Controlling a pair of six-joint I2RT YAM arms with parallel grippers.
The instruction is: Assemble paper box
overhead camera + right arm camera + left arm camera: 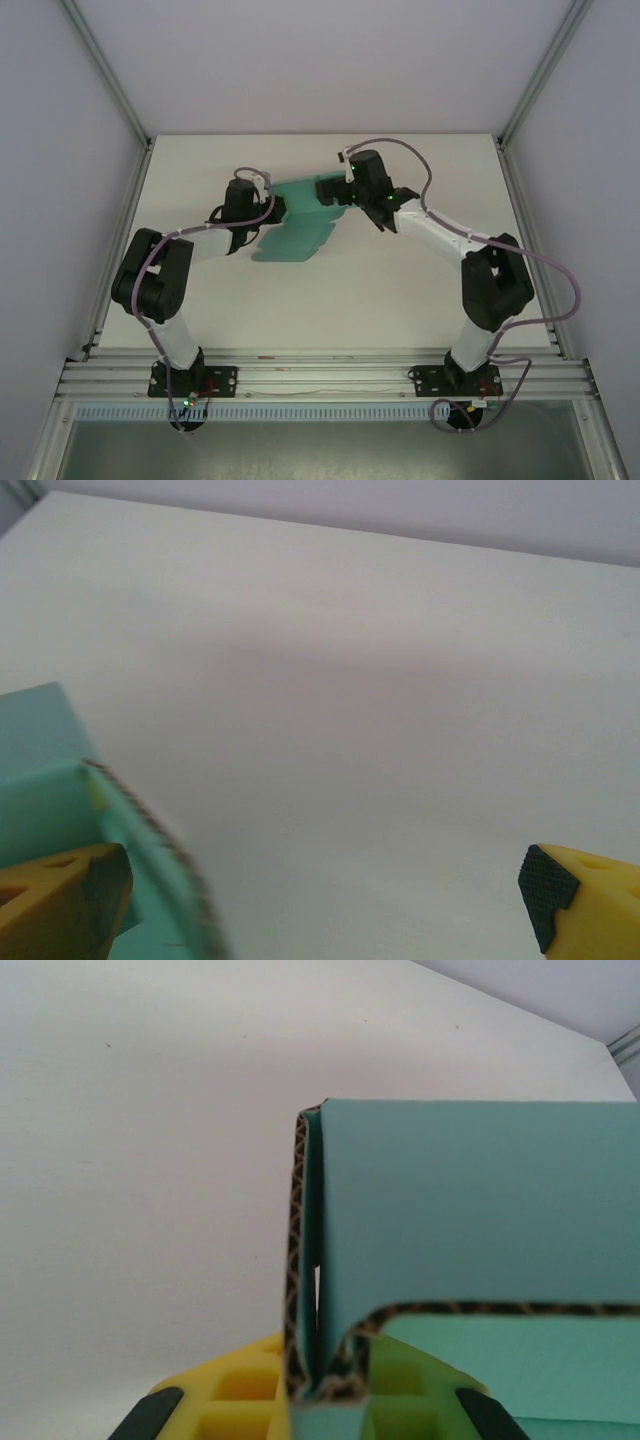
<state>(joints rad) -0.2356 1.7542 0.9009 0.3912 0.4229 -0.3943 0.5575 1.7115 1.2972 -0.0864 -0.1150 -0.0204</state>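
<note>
Left gripper (pixel 320 1405) clenched the paper box (pixel 480 1210) by its folded wall.
Right gripper (pixel 325 890) stood released, jaws wide, beside its edge.

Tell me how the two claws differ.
The left claw is shut, pinching a folded edge of the paper box; the right claw gapes open, holding nothing. The left claw meets the box's left end, the right claw its right end. Both have yellow fingers with black pads.
</note>
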